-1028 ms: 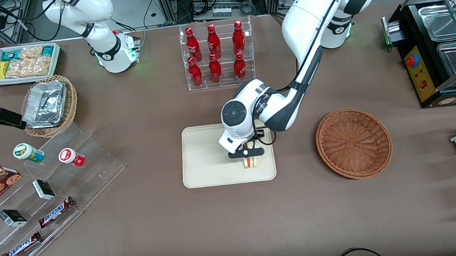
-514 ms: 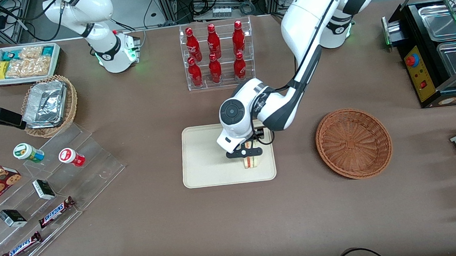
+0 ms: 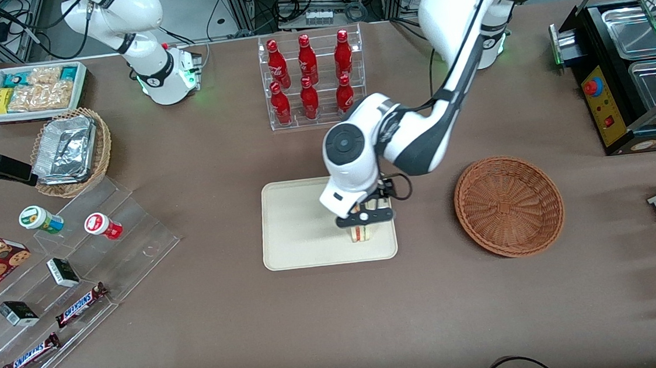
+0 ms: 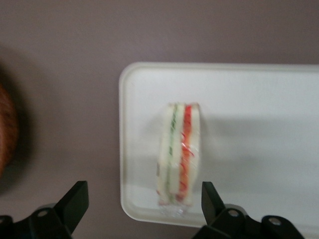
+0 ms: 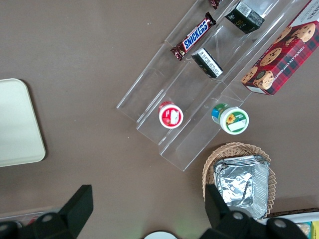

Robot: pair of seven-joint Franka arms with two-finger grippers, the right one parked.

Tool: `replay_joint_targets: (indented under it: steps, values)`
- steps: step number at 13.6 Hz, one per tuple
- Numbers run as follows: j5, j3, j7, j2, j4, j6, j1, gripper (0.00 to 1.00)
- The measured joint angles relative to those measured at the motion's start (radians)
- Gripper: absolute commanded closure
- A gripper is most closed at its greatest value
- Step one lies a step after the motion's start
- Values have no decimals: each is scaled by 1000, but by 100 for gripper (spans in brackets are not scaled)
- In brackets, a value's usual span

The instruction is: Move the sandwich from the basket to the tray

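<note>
The sandwich (image 3: 360,234) stands on its edge on the cream tray (image 3: 297,233), near the tray's end closest to the basket. The left wrist view shows its green and red filling layers (image 4: 180,152) and the tray's rim (image 4: 249,124). My left gripper (image 3: 364,216) hangs well above the sandwich, open. Its fingers (image 4: 75,199) stand wide apart on either side and touch nothing. The reddish-brown wicker basket (image 3: 509,205) sits empty beside the tray, toward the working arm's end; its edge (image 4: 7,129) shows in the left wrist view.
A clear rack of red bottles (image 3: 311,80) stands farther from the camera than the tray. A stepped acrylic shelf with snacks (image 3: 71,268), a tan basket of foil containers (image 3: 71,151) and a white snack bin (image 3: 34,90) lie toward the parked arm's end. A black appliance (image 3: 629,66) stands at the working arm's end.
My gripper has risen and shifted slightly toward the basket. The sandwich has stayed in place on the tray.
</note>
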Motion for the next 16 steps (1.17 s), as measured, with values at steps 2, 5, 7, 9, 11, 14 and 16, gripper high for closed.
replay_joint_targets:
  steps: [2,5,7,9,11,14,16]
  values:
    - [-35,18,39,-51,0,-9,72,0]
    - [-49,22,134,-121,-1,-86,198,0]
    - [-50,23,204,-158,-2,-130,266,0]
    - [-51,23,293,-195,-3,-207,323,0]
    - [-53,23,384,-248,-6,-299,370,0]
    - [-53,24,480,-344,-39,-379,419,0]
    - [-53,24,527,-437,-104,-409,451,0]
